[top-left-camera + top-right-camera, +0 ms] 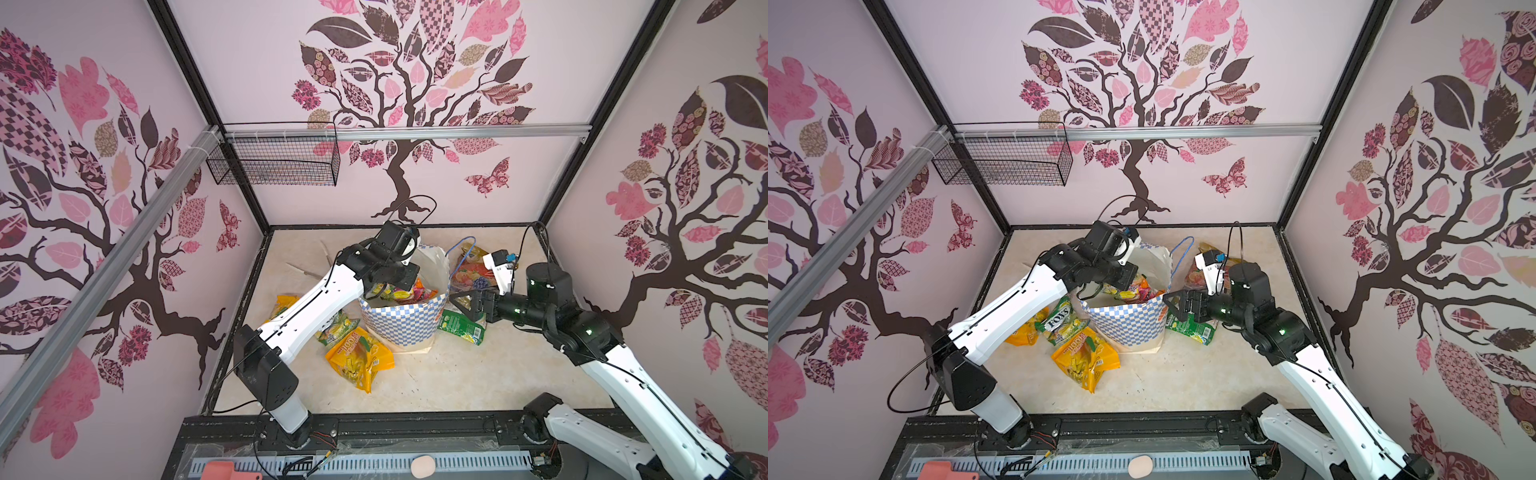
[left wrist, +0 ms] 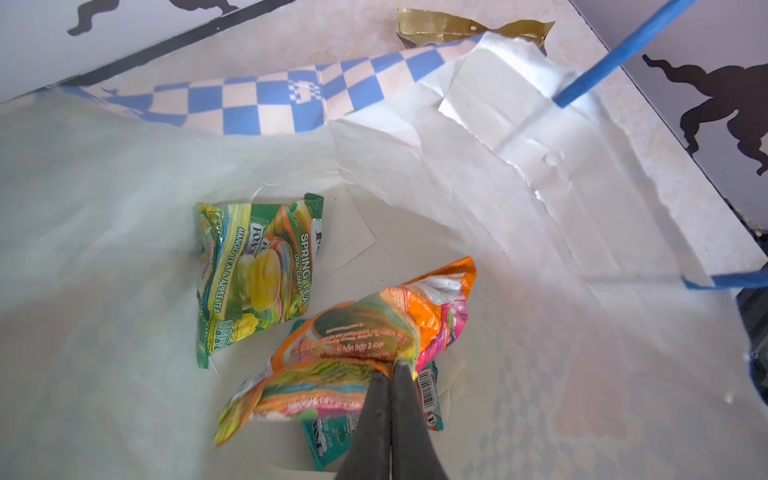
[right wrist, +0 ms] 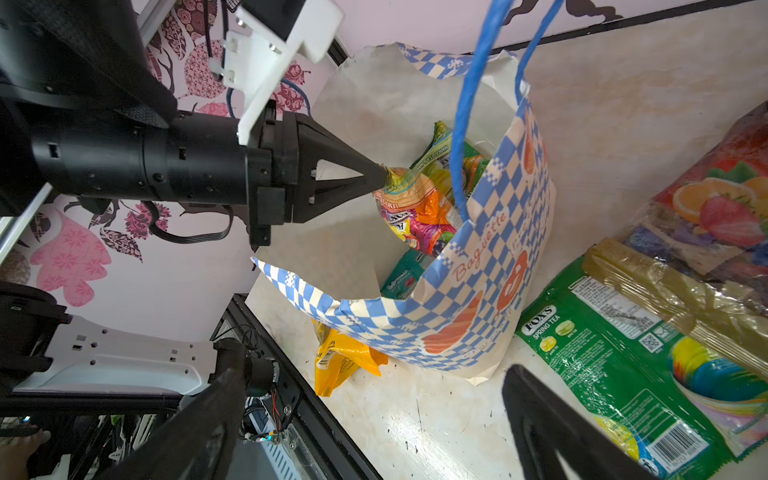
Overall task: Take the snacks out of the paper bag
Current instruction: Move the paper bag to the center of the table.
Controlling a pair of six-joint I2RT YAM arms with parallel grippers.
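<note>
The paper bag (image 1: pixel 405 328) stands upright near the middle of the bench (image 1: pixel 457 382) with its mouth open, and it shows in both top views (image 1: pixel 1129 328). One blue cord handle (image 3: pixel 465 104) rises from its rim.

The left gripper (image 2: pixel 390 368) reaches down into the bag through the mouth. Its jaws are pressed together on the crinkled edge of an orange multicolour packet (image 2: pixel 357 336), which is inside the bag. The right wrist view shows the same pinch from the side (image 3: pixel 384 176). On the white floor of the bag, just beside this packet, lies a green Spring Tea packet (image 2: pixel 253 274). A teal packet (image 2: pixel 328 436) lies partly under the orange one.

The right gripper (image 1: pixel 459 306) is outside the bag, just beside its right wall. Its jaws are spread wide and they hold nothing.

Other snacks lie on the bench around the bag. Under the right gripper lies a large green packet (image 1: pixel 463 328), close to the foot of the bag, and behind it is a fruit-print packet (image 1: pixel 473 274). On the left side of the bag there is a yellow-orange packet (image 1: pixel 359 359) and next to it a small green FOX'S packet (image 1: pixel 1059 322). Another yellow packet (image 1: pixel 282 305) is partly hidden by the left arm. A gold packet (image 2: pixel 469 27) shows beyond the far rim of the bag.
</note>
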